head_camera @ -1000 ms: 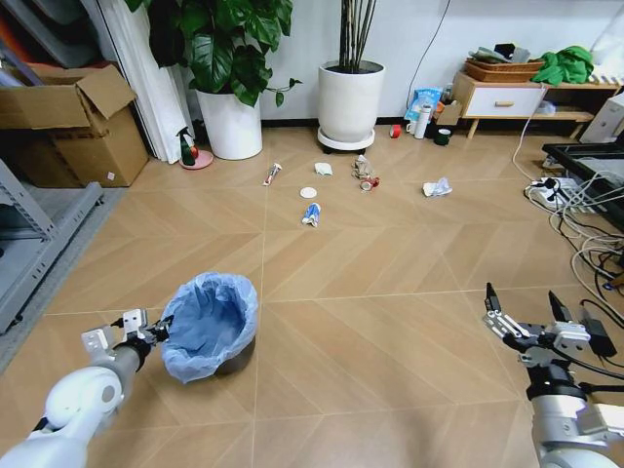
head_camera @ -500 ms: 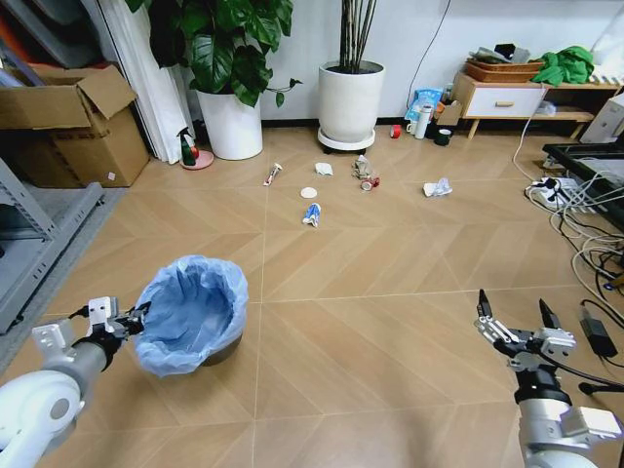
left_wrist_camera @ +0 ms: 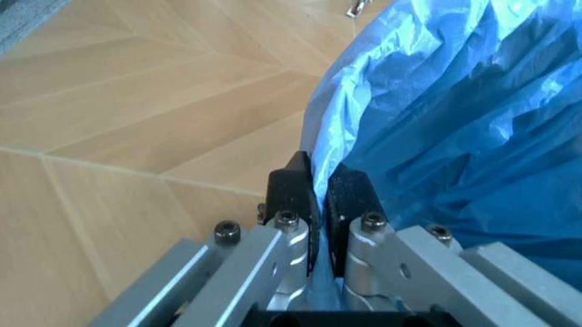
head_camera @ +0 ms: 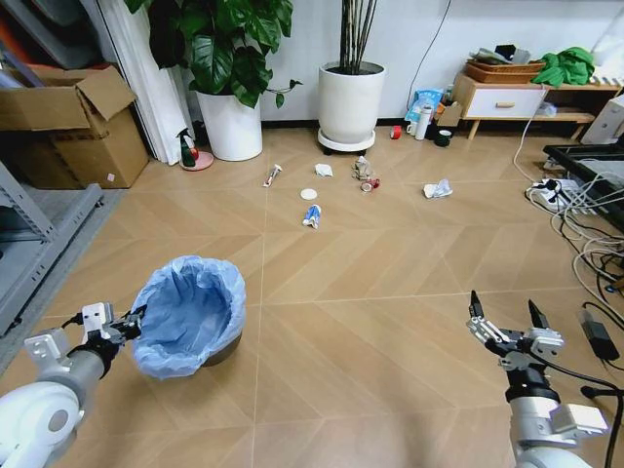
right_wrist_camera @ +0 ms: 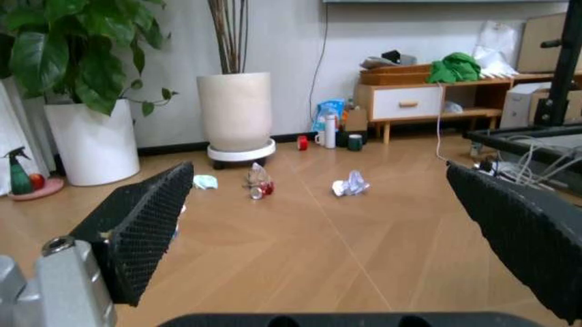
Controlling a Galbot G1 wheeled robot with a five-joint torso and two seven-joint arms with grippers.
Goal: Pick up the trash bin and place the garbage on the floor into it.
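Note:
The trash bin (head_camera: 190, 314), black with a crinkly light-blue bag (left_wrist_camera: 454, 122) over its rim, is held up off the floor at the lower left. My left gripper (head_camera: 125, 325) (left_wrist_camera: 320, 197) is shut on the bag-covered rim at the bin's left side. Garbage lies farther off near the pots: a small tube (head_camera: 272, 175), a white disc (head_camera: 308, 193), a blue-white wrapper (head_camera: 311, 214), a tissue (head_camera: 324, 169), brown paper with a red can (head_camera: 366, 175) (right_wrist_camera: 257, 182) and another tissue (head_camera: 437, 187) (right_wrist_camera: 350, 184). My right gripper (head_camera: 502, 304) (right_wrist_camera: 337, 231) hangs open at the lower right, holding nothing.
Two white plant pots (head_camera: 232, 122) (head_camera: 351, 100) stand at the back wall. A cardboard box (head_camera: 68, 122) and a metal rack (head_camera: 39, 253) line the left. Cables and a power strip (head_camera: 575, 200) sprawl on the right. A low cabinet (head_camera: 502, 97) stands at the back right.
My left gripper has pulled the bin up and to the left, and the bin now leans a little. The right gripper has drifted slightly left and lower, still open.

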